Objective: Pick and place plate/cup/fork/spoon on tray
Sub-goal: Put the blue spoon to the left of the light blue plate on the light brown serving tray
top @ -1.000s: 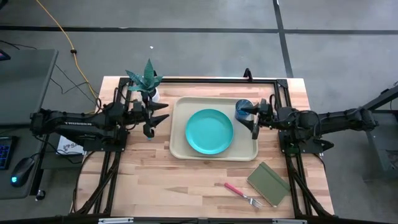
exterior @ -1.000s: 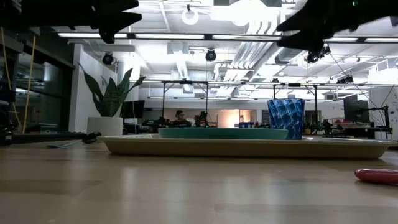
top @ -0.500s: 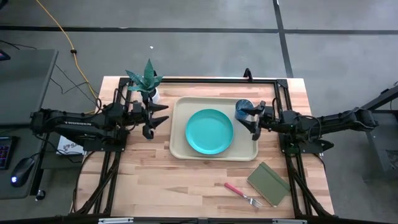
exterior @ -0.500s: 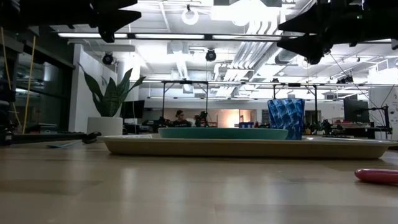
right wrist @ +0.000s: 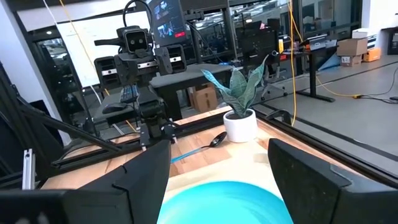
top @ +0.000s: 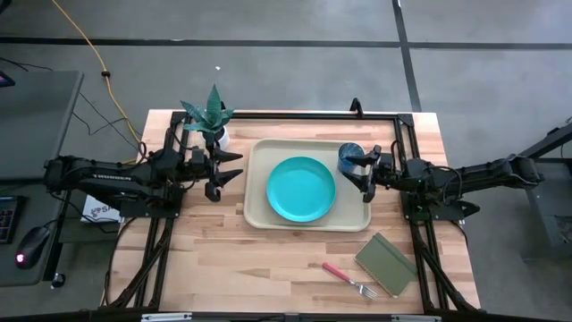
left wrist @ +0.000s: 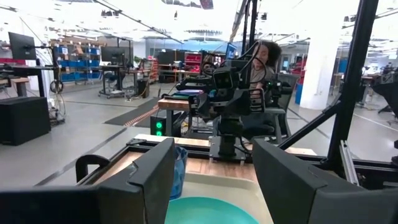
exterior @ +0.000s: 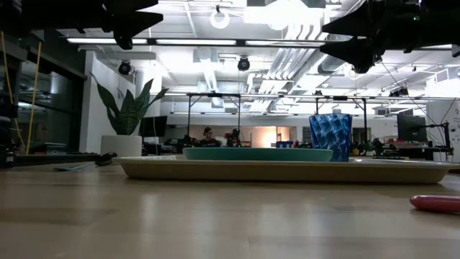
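The teal plate (top: 300, 189) lies flat in the middle of the beige tray (top: 259, 210). The blue cup (top: 349, 156) stands upright in the tray's far right corner. The red-handled fork (top: 347, 278) lies on the table near the front edge, right of centre. The spoon (right wrist: 208, 143) lies on the table near the white plant pot. My left gripper (top: 234, 170) is open and empty, raised beside the tray's left rim. My right gripper (top: 362, 175) is open and empty, raised over the tray's right rim, just in front of the cup.
A potted plant (top: 210, 116) stands at the far left, behind my left arm. An olive-green notebook (top: 385, 264) lies at the front right, beside the fork. A black frame rail (top: 313, 114) runs along the far edge. Bare wood (top: 223, 259) lies in front of the tray.
My right gripper has moved a little toward the table's left, over the tray's right rim, and has tipped up from pointing slightly downward to nearly level. It stays open. The cup, plate and fork have kept still.
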